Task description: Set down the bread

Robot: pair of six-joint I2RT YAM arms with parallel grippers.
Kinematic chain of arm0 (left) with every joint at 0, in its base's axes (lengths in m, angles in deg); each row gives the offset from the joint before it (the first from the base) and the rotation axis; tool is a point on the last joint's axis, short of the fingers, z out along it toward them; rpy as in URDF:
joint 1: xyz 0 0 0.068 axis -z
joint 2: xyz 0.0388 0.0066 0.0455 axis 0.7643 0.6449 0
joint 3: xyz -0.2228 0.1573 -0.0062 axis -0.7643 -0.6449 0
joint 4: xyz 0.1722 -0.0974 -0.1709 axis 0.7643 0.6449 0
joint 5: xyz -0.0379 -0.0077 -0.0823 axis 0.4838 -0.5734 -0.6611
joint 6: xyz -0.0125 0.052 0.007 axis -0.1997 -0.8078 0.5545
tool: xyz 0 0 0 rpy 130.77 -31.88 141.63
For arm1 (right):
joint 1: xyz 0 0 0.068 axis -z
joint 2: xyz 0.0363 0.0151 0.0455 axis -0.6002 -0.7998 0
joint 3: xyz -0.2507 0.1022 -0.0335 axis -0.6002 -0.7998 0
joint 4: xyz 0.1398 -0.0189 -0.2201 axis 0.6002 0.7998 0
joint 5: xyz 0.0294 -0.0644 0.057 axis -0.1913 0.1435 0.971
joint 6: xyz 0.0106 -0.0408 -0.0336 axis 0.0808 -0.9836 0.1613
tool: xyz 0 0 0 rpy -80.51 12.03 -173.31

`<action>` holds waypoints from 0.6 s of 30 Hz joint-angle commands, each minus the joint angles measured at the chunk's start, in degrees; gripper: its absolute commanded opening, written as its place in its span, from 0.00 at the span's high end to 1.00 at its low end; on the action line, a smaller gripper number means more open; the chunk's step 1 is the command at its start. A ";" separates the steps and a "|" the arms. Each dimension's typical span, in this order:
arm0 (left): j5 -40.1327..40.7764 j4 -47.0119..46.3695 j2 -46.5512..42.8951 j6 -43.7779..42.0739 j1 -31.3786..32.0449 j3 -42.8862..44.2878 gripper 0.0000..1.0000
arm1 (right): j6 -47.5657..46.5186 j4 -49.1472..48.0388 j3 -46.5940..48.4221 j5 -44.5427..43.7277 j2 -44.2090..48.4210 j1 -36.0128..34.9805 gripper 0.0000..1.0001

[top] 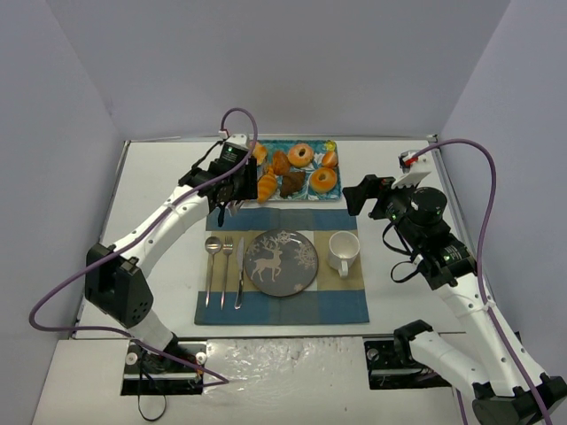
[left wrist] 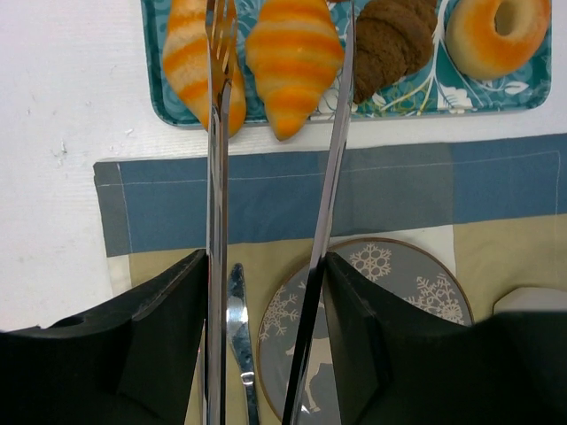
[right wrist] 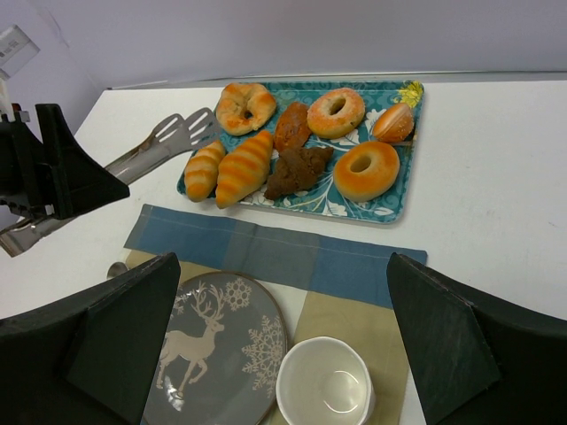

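A teal tray (top: pixel 341 197) holds several breads: striped croissants (left wrist: pixel 292 53), a brown croissant (left wrist: pixel 394 40) and doughnuts (left wrist: pixel 496 31). My left gripper (top: pixel 232 190) is shut on metal tongs (left wrist: pixel 217 177), held between its jaws (left wrist: pixel 266 274). The tong arms are spread, with their tips over the two striped croissants at the tray's near left corner, one arm on each side of the middle one. The grey deer plate (top: pixel 282 262) lies empty on the placemat. My right gripper (top: pixel 359 195) is open and empty, hovering above the plate and mug (right wrist: pixel 283 292).
A white mug (top: pixel 343 251) stands right of the plate. A spoon, fork and knife (top: pixel 223 266) lie left of it on the blue and tan placemat (top: pixel 337 305). The knife (left wrist: pixel 237 328) shows below the tongs. Walls enclose the table on three sides.
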 commanded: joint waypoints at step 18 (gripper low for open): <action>4.73 -0.04 8.00 -3.05 4.44 5.25 0.47 | -1.16 -3.81 0.93 -0.86 0.74 -0.80 0.00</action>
